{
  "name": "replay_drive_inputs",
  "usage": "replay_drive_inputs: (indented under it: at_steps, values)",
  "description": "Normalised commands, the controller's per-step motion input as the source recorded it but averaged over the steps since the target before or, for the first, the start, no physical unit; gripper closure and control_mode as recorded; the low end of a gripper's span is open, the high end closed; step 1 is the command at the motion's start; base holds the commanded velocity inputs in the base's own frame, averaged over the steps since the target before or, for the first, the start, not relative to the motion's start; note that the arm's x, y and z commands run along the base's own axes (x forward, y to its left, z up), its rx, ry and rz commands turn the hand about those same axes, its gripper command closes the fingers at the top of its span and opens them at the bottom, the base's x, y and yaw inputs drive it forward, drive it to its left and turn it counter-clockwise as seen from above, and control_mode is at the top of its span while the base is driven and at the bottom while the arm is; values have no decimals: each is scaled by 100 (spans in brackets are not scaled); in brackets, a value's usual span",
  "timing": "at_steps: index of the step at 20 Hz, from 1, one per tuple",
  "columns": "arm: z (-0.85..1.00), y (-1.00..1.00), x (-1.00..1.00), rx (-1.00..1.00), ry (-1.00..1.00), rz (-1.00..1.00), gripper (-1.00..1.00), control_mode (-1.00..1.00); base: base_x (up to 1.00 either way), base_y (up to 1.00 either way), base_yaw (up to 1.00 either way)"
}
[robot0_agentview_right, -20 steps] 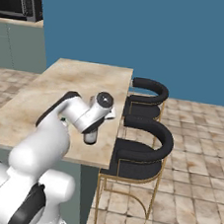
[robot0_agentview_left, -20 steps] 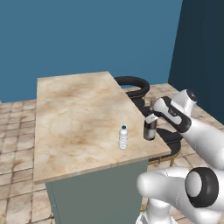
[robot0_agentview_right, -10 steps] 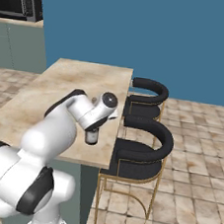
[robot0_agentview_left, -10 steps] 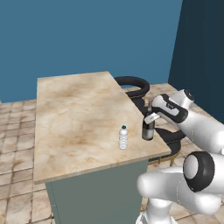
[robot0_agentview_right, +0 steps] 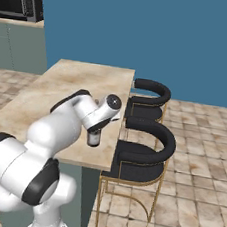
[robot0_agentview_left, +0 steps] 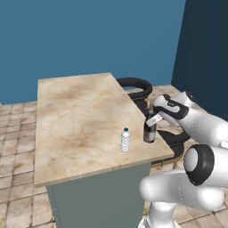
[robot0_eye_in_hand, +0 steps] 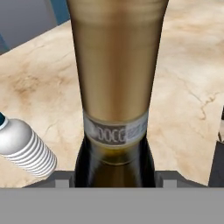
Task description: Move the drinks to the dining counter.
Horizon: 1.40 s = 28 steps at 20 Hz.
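A dark wine bottle (robot0_agentview_left: 149,133) with a tan neck stands upright near the right edge of the dining counter (robot0_agentview_left: 75,111). My gripper (robot0_agentview_left: 153,119) is shut on its upper part, reaching in from the right. In the right base view the wine bottle (robot0_agentview_right: 93,138) sits just under the gripper (robot0_agentview_right: 97,128). The hand view has the wine bottle (robot0_eye_in_hand: 116,87) close up between the jaws of the gripper (robot0_eye_in_hand: 114,179). A clear ribbed water bottle (robot0_agentview_left: 125,140) with a teal cap stands on the counter a short way to the wine bottle's left, also seen as the water bottle (robot0_eye_in_hand: 24,146).
Two black round stools (robot0_agentview_right: 151,90) (robot0_agentview_right: 147,140) stand along the counter's right side, close to the arm. A microwave (robot0_agentview_right: 18,4) sits on a far worktop at the back left. The counter top (robot0_agentview_right: 84,81) stretches away beyond both bottles. Tiled floor surrounds the island.
The wine bottle and gripper have shifted slightly left in the left base view. The arm's links have also shifted a little.
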Motion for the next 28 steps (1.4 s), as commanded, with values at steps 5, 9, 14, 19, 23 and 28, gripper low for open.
replay_drive_inputs:
  at_steps: [5, 9, 14, 19, 23, 28]
  values:
    - [-13, 0, 13, 0, 0, 3, 100, -100, 0, 0, 0]
    - [-14, 0, 13, 0, 0, 3, 100, -100, 0, 0, 0]
    - [-15, 0, 12, 0, 0, 3, 100, -100, 0, 0, 0]
    - [-15, 0, 10, 0, 0, 2, 100, -100, 0, 0, 0]
    - [-16, 0, 6, 0, 0, 1, 100, -100, 0, 0, 0]
    - [-18, 0, 5, 0, 0, 1, 100, -100, 0, 0, 0]
